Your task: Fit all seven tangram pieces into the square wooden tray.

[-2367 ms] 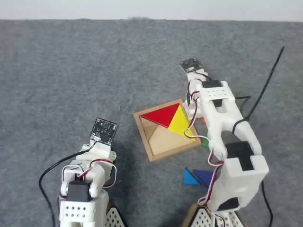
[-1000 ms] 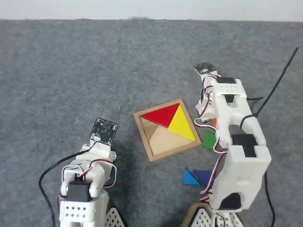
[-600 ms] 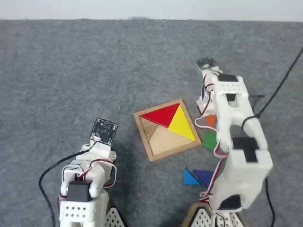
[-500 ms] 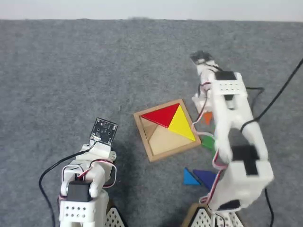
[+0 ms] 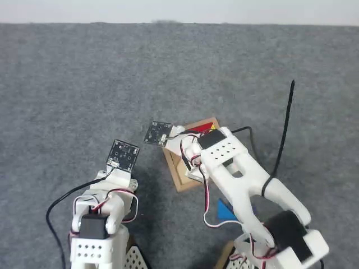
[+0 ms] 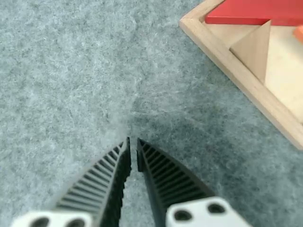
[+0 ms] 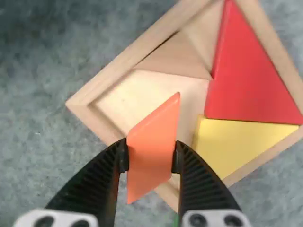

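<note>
jaws of the right gripper [image 7: 150, 156] are clamped on the flat orange parallelogram piece [image 7: 154, 132], one ribbed finger on each long edge. the piece hangs over the square wooden tray [image 7: 128, 61], above its bare floor just beside the large yellow triangle [image 7: 232, 142]; whether it touches the floor cannot be told. the large red triangle [image 7: 246, 80] lies flat in the tray, edge to edge with the yellow one. in the high view the right arm [image 5: 235, 174] stretches from the lower right of the frame to the centre and covers most of the tray, leaving a strip of rim and a sliver of red. a small blue triangle [image 5: 224, 210] lies on the grey felt mat [image 5: 84, 73] below and right of the tray, partly under the arm. the left arm [image 5: 104, 218] sits at the lower left of that frame; the left gripper [image 6: 132, 144] has its jaws together but for a thin slit, empty, low over the mat near a corner of the tray.
</note>
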